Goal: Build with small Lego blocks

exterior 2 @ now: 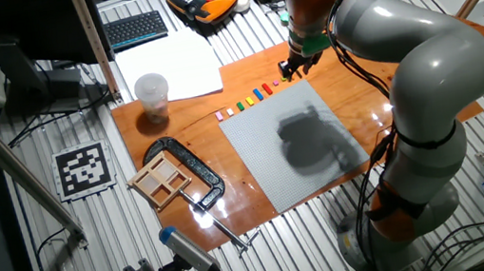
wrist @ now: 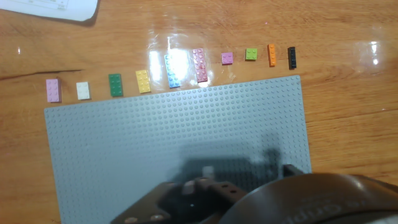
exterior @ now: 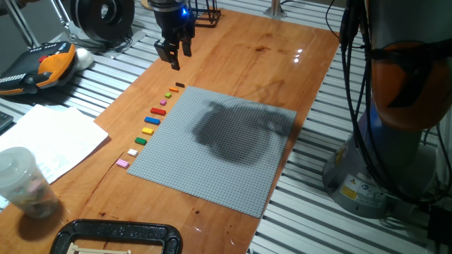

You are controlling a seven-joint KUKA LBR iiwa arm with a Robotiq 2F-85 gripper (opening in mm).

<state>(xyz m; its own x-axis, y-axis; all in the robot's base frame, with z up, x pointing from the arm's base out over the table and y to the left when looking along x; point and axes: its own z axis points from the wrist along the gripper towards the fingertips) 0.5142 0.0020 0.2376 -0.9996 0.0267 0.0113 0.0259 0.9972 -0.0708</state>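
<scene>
While the hand [exterior: 174,53] hangs above the grey baseplate, beside the brick row, nothing sits between its fingers, which stand well apart in the one fixed view; the hand view shows the hand only in part, so the exact opening is uncertain. The small Lego blocks [wrist: 168,68] lie in a single row on the worktop just beside one edge of the grey baseplate [wrist: 186,130], none yet on it. Reading along that edge in the hand view: pink brick [wrist: 53,89], white brick [wrist: 83,91], green brick [wrist: 115,84], yellow brick [wrist: 143,81], blue brick [wrist: 172,70], long pinkish-red brick [wrist: 200,65], small pink brick [wrist: 227,58], small light-green brick [wrist: 250,54], orange brick [wrist: 272,55] and dark brick [wrist: 291,57].

Risks, as judged from this layout: the bricks are tiny and low, so a descent slightly off centre would likely push one sideways rather than grip it. The long pinkish-red brick touches or nearly touches the baseplate edge, leaving little finger room on that side. Neighbouring bricks lie near one another, so wide fingers may disturb two at once. Glare on the worktop around the blue brick may blur its outline.
</scene>
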